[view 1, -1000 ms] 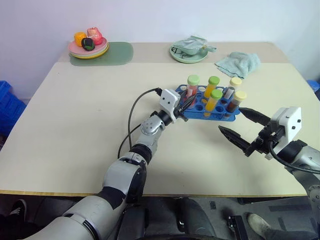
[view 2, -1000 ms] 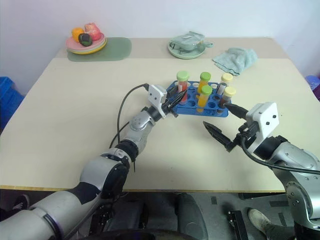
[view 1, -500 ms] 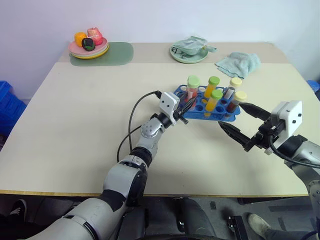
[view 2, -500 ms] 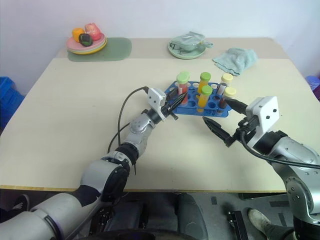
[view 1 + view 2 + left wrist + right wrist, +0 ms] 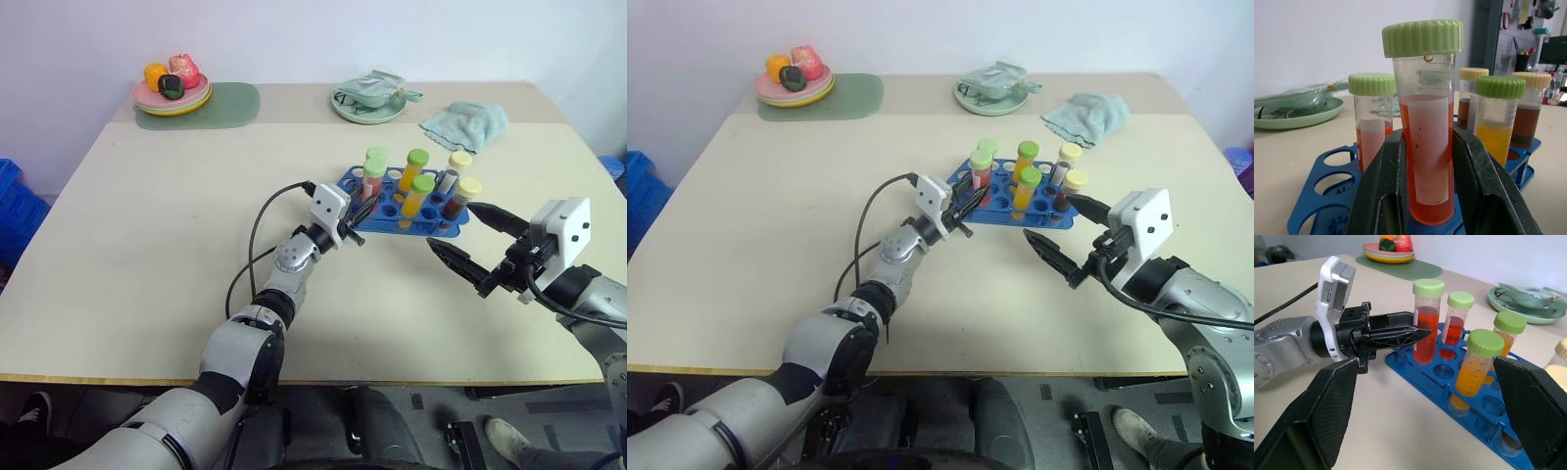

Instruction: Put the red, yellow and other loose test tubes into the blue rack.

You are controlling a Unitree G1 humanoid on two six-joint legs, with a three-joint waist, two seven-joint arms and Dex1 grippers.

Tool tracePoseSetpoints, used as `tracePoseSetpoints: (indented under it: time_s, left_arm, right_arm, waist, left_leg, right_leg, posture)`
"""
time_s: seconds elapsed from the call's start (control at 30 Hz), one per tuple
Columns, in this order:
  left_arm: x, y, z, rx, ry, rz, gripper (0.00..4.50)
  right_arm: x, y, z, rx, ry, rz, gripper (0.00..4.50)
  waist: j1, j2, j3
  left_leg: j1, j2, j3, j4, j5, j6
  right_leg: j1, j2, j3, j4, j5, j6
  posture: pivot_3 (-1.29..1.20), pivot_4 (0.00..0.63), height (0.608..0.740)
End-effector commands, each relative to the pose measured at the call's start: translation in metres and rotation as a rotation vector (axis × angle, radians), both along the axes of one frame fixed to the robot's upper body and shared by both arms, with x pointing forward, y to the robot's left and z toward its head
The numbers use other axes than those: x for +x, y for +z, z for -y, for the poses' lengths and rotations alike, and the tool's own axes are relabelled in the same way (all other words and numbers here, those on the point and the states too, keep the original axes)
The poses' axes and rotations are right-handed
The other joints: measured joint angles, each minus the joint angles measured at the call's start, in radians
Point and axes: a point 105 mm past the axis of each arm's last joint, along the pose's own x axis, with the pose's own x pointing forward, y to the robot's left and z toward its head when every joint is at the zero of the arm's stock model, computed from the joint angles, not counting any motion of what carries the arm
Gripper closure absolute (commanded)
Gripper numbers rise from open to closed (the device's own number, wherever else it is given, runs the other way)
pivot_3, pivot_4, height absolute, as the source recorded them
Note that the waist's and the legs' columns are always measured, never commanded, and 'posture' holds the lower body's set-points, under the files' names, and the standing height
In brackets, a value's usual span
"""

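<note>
The blue rack (image 5: 439, 228) lies right of the table's middle, with several capped tubes upright in its holes. My left gripper (image 5: 361, 203) is shut on a test tube of red liquid with a green cap (image 5: 1426, 147). That tube stands upright at the rack's near-left corner, its bottom just above a hole. Right behind it stands another red tube (image 5: 1371, 139). Orange tubes with green caps (image 5: 421, 193) and dark ones with pale-yellow caps (image 5: 464, 196) fill holes further right. My right gripper (image 5: 451, 226) is open, level, just off the rack's right end, pointing at it.
At the back left, a plate of fruit (image 5: 173, 93) rests on a green mat. A pale green dish (image 5: 370, 101) and a teal cloth (image 5: 467, 124) lie at the back right. A blue crate (image 5: 15, 206) stands on the floor to the left.
The held red tube has sunk a little, but its cap still sits above the cap of the tube behind it. The right gripper has stayed open in place.
</note>
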Motion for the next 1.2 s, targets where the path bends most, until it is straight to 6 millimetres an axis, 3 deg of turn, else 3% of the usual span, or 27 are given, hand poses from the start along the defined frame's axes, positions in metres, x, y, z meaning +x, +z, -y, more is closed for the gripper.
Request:
tracePoseSetpoints:
  time_s: [0.03, 0.23, 0.27, 0.67, 0.93, 1.2]
  left_arm:
    - [0.001, 0.006, 0.001, -0.026, 0.0, -0.001, 3.2]
    - [0.001, 0.01, 0.0, -0.044, -0.015, 0.009, 0.33]
    - [0.0, 0.011, 0.001, -0.036, -0.022, 0.018, 0.03]
    - [-0.009, 0.037, -0.02, -0.149, -0.016, 0.176, 0.03]
    - [-0.022, 0.04, -0.07, -0.149, -0.001, 0.228, 0.03]
    - [-0.046, 0.058, -0.125, -0.072, -0.058, 0.187, 0.03]
  right_arm:
    - [-0.004, 0.013, -0.004, -0.014, 0.015, 0.057, 0.0]
    - [-0.003, 0.013, -0.005, -0.011, 0.02, 0.056, 0.0]
    - [-0.003, 0.013, -0.005, -0.01, 0.021, 0.055, 0.0]
    - [0.004, 0.005, -0.003, 0.0, 0.042, 0.06, 0.0]
    - [0.019, 0.002, -0.008, 0.012, 0.076, 0.076, 0.0]
    - [0.028, 0.001, -0.006, 0.008, 0.117, 0.082, 0.0]
  waist:
    - [0.0, 0.0, 0.0]
    - [0.0, 0.0, 0.0]
    - [0.0, 0.0, 0.0]
    - [0.0, 0.0, 0.0]
    - [-0.002, 0.0, 0.0]
    - [-0.001, 0.001, 0.0]
  left_leg:
    - [0.0, 0.0, 0.0, 0.0, 0.0, 0.0]
    - [0.0, 0.0, 0.0, 0.0, 0.0, 0.0]
    - [0.0, 0.0, 0.0, 0.0, 0.0, 0.0]
    - [0.0, 0.0, 0.0, 0.0, 0.0, 0.0]
    - [0.001, 0.003, -0.002, 0.0, 0.0, 0.0]
    - [0.0, 0.005, -0.002, 0.0, 0.0, 0.0]
  right_leg:
    - [0.0, 0.0, 0.0, 0.0, 0.0, 0.0]
    - [0.0, 0.0, 0.0, 0.0, 0.0, 0.0]
    - [0.0, 0.0, 0.0, 0.0, 0.0, 0.0]
    - [0.0, 0.0, 0.0, 0.0, 0.0, 0.0]
    - [0.0, 0.0, 0.0, 0.0, 0.0, 0.0]
    - [0.0, -0.001, 0.0, 0.0, 0.0, 0.0]
  posture:
    - [0.0, 0.15, 0.74]
    - [0.0, 0.15, 0.74]
    - [0.0, 0.15, 0.74]
    - [0.0, 0.15, 0.74]
    - [0.0, 0.15, 0.74]
    - [0.0, 0.15, 0.74]
